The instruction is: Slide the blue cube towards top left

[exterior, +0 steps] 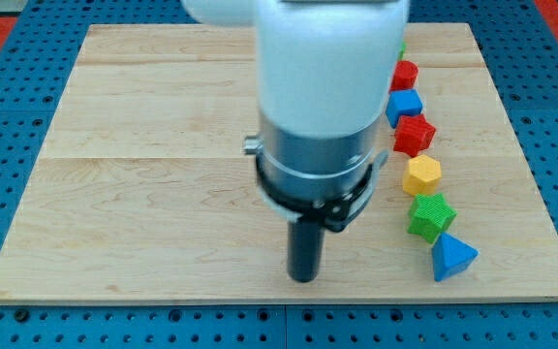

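The blue cube (404,105) sits at the view's right, in a line of blocks, just right of the arm's white body. My tip (304,278) rests on the wooden board near the view's bottom centre, well to the lower left of the blue cube and apart from every block. The line runs downward: a sliver of green block (402,46) at the top, a red block (405,74), the blue cube, a red star-like block (415,135), a yellow hexagonal block (421,175), a green star-like block (430,216), and a blue triangular block (451,257).
The wooden board (143,174) lies on a blue pegboard (8,107). The arm's large white and grey body (323,107) hides the board's top centre and anything behind it.
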